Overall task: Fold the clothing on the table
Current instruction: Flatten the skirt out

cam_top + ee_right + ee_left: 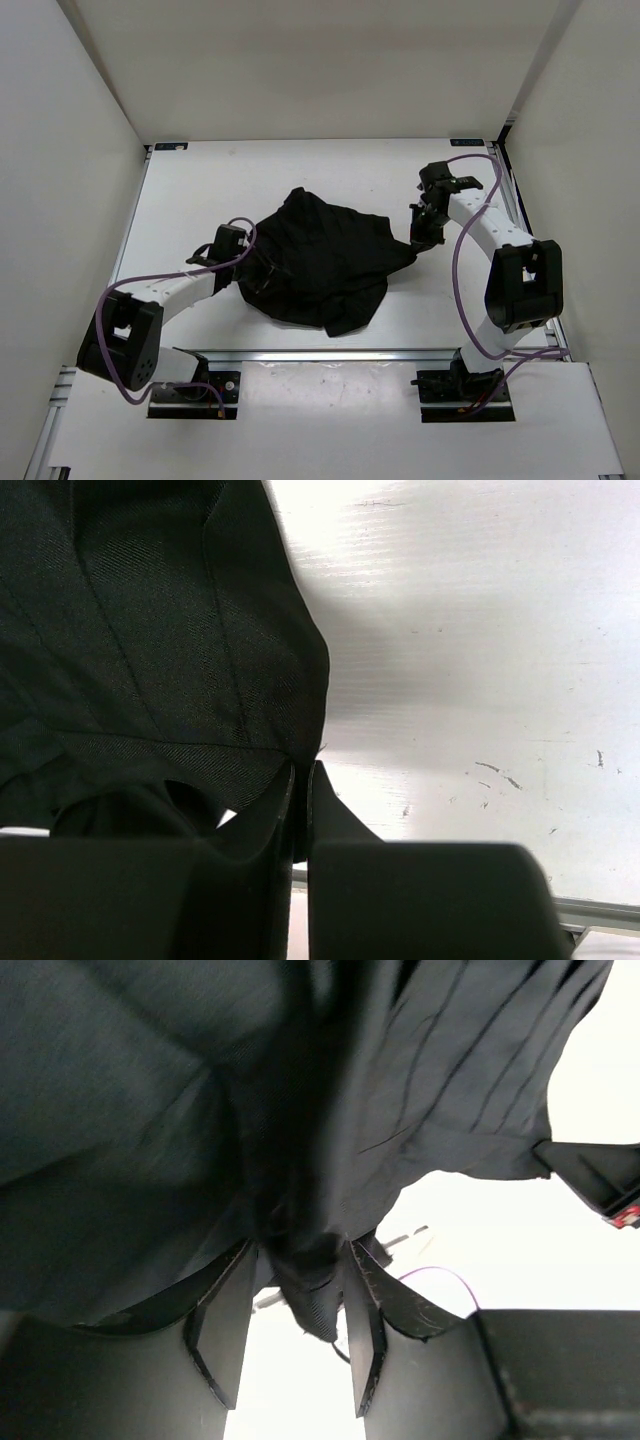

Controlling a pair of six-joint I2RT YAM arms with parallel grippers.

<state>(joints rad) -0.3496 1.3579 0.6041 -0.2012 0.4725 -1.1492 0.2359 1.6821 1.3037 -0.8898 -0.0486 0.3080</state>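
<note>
Black fabric, the clothing (320, 265), lies in a rumpled heap about midway between the side edges of the table (200, 190), somewhat nearer the near edge than the far one. Its longer spread runs side to side, ending in a drawn-out tip on the right. Both arms meet it at opposite ends of that axis, so neither is the nearer.

The left gripper (300, 1285) is at the heap's left edge, its jaws partly apart around a thick bunch of cloth that fills the gap. The right gripper (300, 780) is at the right tip, its jaws pressed almost together, and a thin hem seems pinched between them.

The overhead view gives the whole outline and shows that the cloth lies between the two grippers, but the fabric hides the left fingers (225, 1330). Only the wrist views show the grips. The right wrist view also shows bare tabletop beyond the hem.
</note>
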